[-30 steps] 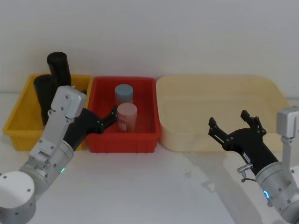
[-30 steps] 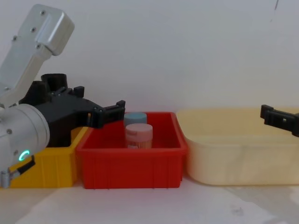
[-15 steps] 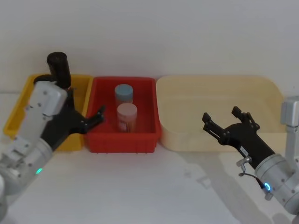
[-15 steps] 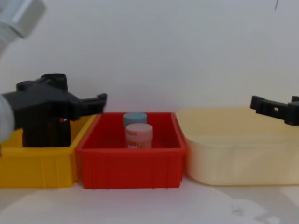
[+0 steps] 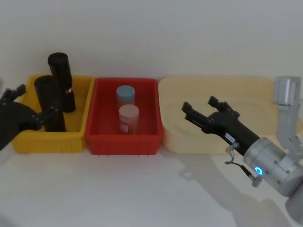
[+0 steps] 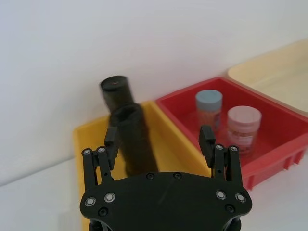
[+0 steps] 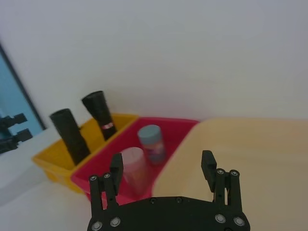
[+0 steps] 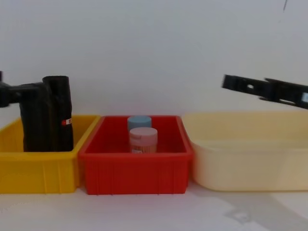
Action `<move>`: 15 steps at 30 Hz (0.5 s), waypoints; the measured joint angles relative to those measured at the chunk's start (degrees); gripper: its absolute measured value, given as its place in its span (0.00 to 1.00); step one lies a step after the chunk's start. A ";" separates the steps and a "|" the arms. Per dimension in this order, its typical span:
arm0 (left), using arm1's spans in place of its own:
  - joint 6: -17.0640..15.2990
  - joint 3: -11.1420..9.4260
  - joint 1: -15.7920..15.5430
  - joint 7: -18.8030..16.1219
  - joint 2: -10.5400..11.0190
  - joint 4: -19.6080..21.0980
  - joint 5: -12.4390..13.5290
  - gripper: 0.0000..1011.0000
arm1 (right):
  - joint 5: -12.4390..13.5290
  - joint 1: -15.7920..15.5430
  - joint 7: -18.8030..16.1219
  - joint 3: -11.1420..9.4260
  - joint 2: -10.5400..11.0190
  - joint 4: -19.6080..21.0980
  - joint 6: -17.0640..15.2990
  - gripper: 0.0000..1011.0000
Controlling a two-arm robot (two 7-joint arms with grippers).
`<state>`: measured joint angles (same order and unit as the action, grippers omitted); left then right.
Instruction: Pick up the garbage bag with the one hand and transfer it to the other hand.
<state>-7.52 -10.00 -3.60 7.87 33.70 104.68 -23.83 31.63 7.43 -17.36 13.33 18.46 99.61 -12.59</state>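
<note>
Two black rolls stand upright in the yellow bin (image 5: 47, 144). The garbage bag (image 5: 60, 78) is the rear, taller one, with a red-and-white label band; it also shows as the garbage bag (image 7: 98, 113) and the garbage bag (image 8: 62, 103). The other black roll (image 5: 49, 105) stands in front of it. My left gripper (image 5: 32, 101) is open at the bin's left front, level with the rolls and holding nothing. In the left wrist view the left gripper (image 6: 159, 139) points at both rolls. My right gripper (image 5: 203, 108) hangs open and empty over the beige tray (image 5: 265, 85).
A red bin (image 5: 124, 144) sits between the yellow bin and the beige tray, holding a blue-lidded jar (image 5: 125, 94) and a pink-lidded jar (image 5: 128, 118). A white wall stands close behind the bins. White tabletop lies in front.
My left arm has drawn back to the left, from over the red bin's edge to the yellow bin's left side. The right gripper has moved left and higher over the beige tray.
</note>
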 joint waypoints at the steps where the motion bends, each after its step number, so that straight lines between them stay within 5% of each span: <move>1: -0.24 0.49 0.13 0.15 0.16 0.01 -0.60 0.99 | 0.39 1.08 -0.40 0.55 -0.32 -0.52 -0.58 0.99; 6: -1.52 3.23 0.46 1.44 1.03 -0.66 -3.38 0.99 | 1.09 4.08 -1.39 2.40 -1.29 -2.16 -2.28 0.99; 15: -3.15 4.71 -0.99 4.21 1.23 -3.23 -6.55 0.99 | 1.24 9.41 -2.16 5.91 -3.51 -6.39 -3.91 0.99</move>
<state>-10.67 -5.29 -4.60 12.08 34.94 101.46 -30.38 32.87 16.84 -19.52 19.24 14.95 93.22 -16.50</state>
